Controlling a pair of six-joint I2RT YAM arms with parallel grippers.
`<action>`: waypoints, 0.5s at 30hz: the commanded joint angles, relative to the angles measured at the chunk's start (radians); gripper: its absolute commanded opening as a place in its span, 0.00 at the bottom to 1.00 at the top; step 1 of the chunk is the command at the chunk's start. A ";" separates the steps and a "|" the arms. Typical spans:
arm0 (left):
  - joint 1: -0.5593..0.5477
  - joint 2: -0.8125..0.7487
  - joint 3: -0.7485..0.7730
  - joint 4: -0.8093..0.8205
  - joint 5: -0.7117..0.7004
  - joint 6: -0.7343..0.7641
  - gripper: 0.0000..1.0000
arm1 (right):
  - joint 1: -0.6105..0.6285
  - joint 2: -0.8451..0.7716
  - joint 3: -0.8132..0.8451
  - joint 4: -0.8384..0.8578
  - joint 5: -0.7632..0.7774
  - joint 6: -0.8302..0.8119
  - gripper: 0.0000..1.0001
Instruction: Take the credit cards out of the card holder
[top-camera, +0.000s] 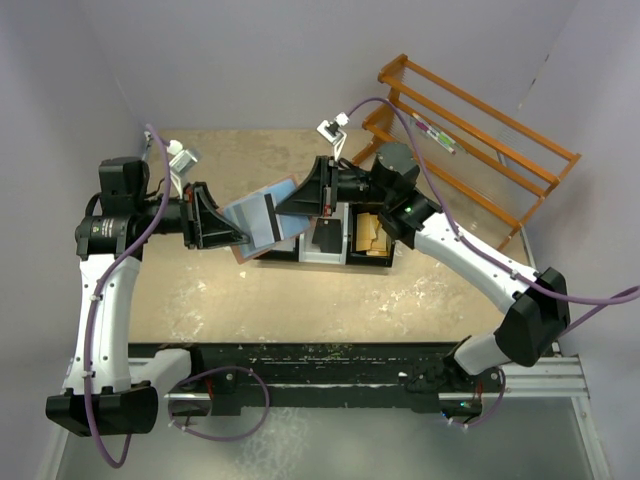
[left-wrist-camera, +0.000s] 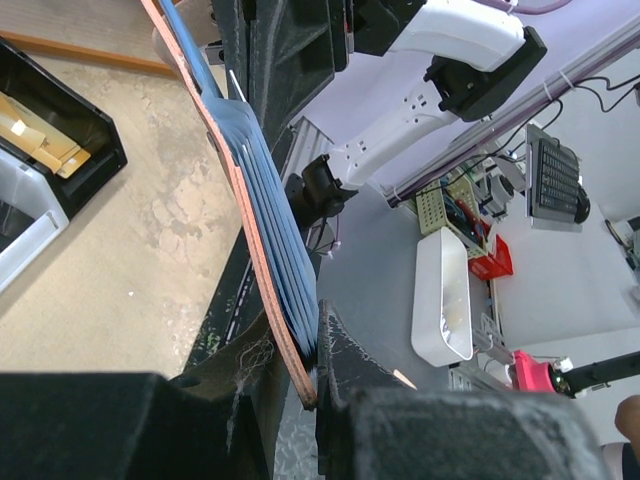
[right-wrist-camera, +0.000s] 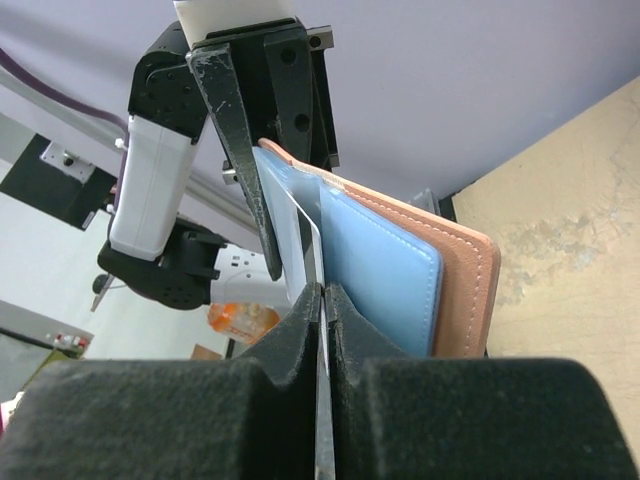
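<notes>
Table of mottled beige is lying below your raised work. Your left gripper is clamping the flat reddish-brown, blue-lined leather card holder in mid-air, left of centre. Your right gripper is pinching shut on one thin pale grey credit card, which is apparently sitting partly in its slot. By my judgement, extraction is only beginning.

No legible text, labels, brands or numbers, nothing readable on the card holder
</notes>
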 joint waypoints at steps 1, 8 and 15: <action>-0.003 -0.019 0.008 0.081 0.067 -0.050 0.00 | 0.001 -0.020 0.019 0.017 0.013 -0.021 0.12; -0.003 -0.025 0.003 0.126 0.061 -0.100 0.00 | 0.015 -0.012 -0.022 0.119 0.002 0.035 0.43; -0.003 -0.023 -0.005 0.152 0.061 -0.128 0.00 | 0.052 0.016 -0.012 0.137 0.000 0.040 0.42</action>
